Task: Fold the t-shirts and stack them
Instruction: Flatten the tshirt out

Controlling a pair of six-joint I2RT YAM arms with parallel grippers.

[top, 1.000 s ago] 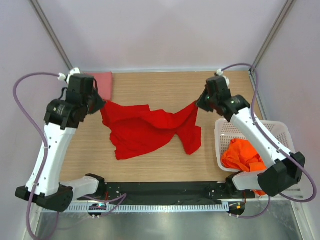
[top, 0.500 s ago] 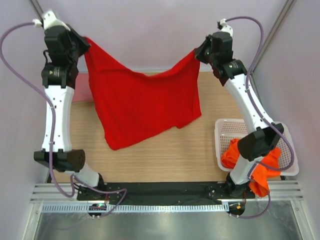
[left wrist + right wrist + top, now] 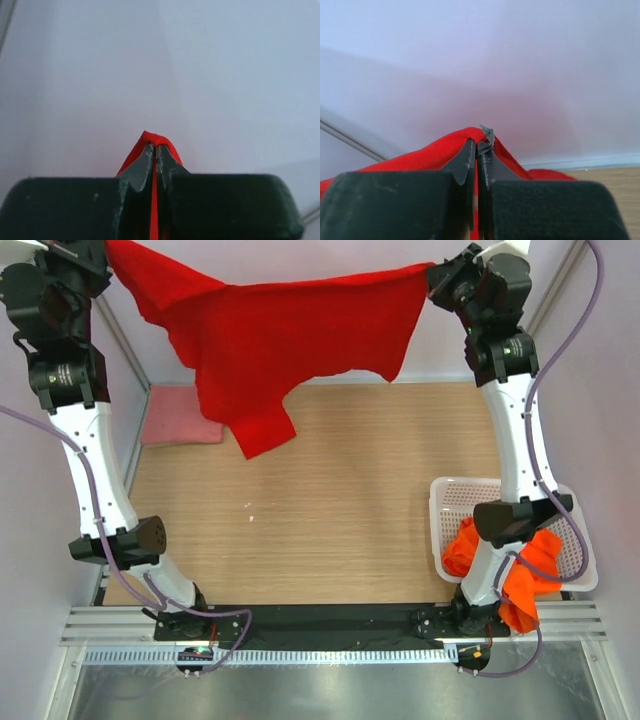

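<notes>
Well, I have the red t-shirt [image 3: 290, 335] stretched in the air between both arms, high over the far edge of the worktop [image 3: 330, 530]. The left hand [image 3: 154, 152] is pinched tight on one top corner and the right hand [image 3: 477, 147] is clamped just as tight on the other. It is soft, light cloth with no stiffness at all. The top edge sags a little between the grips, and the body hangs unevenly, with a long tail drooping toward the far left. I judge the sound holds to be these outer corners or the shoulder seams, since a shallow pinch on so little fabric could slip. The salmon pink t-shirt [image 3: 180, 420] lies folded at the far left, and the orange t-shirts [image 3: 500, 555] spill from the basket [image 3: 455, 492] at the near right (how many, I cannot count). My left hand is partly cut off at the top of the overhead view, and the left wrist camera shows only a sliver of red, the right one a broad band. I cannot make out the collar or sleeves, nor whether the tail touches the worktop.
</notes>
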